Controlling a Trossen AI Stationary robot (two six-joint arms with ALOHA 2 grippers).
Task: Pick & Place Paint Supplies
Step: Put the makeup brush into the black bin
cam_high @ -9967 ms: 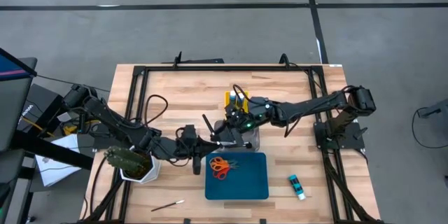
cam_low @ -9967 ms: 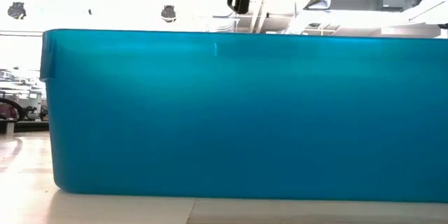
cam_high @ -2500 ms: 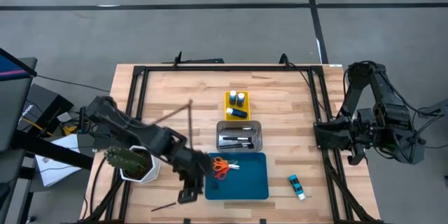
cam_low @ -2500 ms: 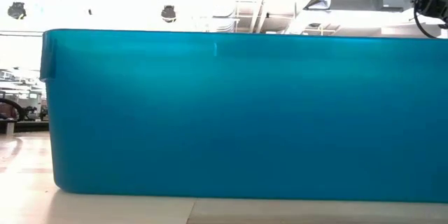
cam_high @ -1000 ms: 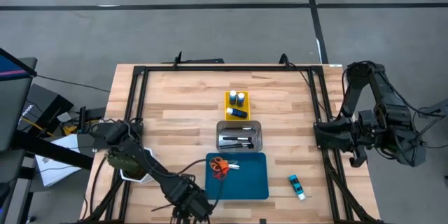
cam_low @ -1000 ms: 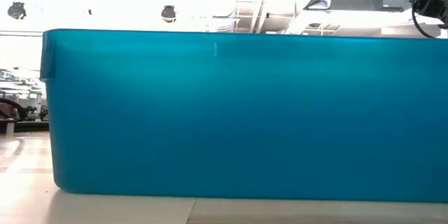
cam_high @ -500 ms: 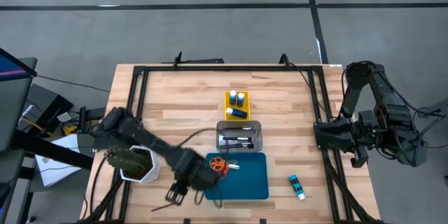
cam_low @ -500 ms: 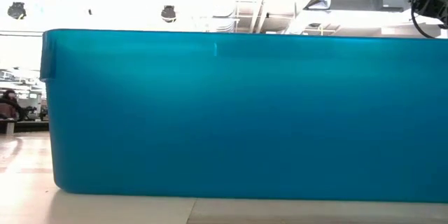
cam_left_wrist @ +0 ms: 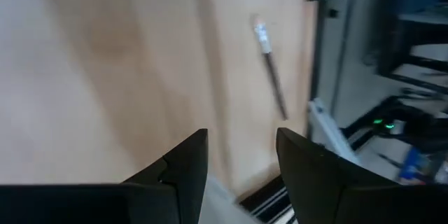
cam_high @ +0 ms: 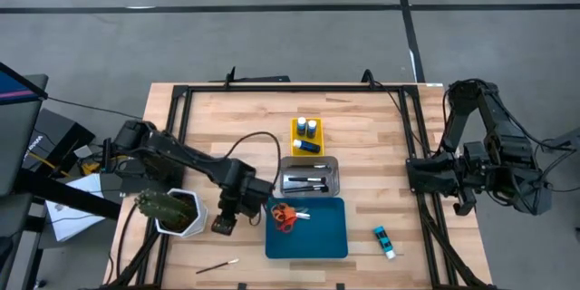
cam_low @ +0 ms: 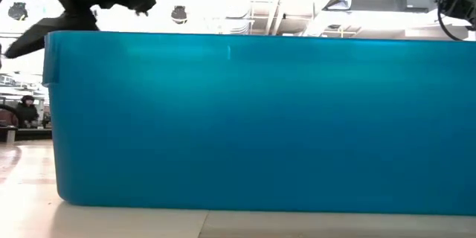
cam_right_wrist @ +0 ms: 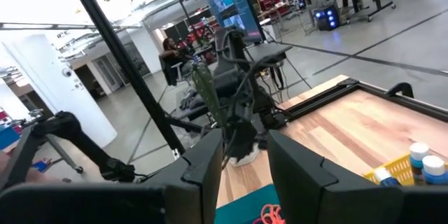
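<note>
The left tool (cam_high: pixel 224 225), fingers apart and empty, hovers at twelve o'clock of a thin paintbrush (cam_high: pixel 217 265) lying on the bench (cam_high: pixel 362 127); it looks light, stiff and rollable, best pinched mid-handle.

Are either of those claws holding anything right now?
No. The left claw is open with nothing between its fingers, above bare table with a paintbrush lying ahead. The right claw, parked off to the side, is open and empty.

no readable text, no labels or nos. anywhere (monitor too blurred)
</note>
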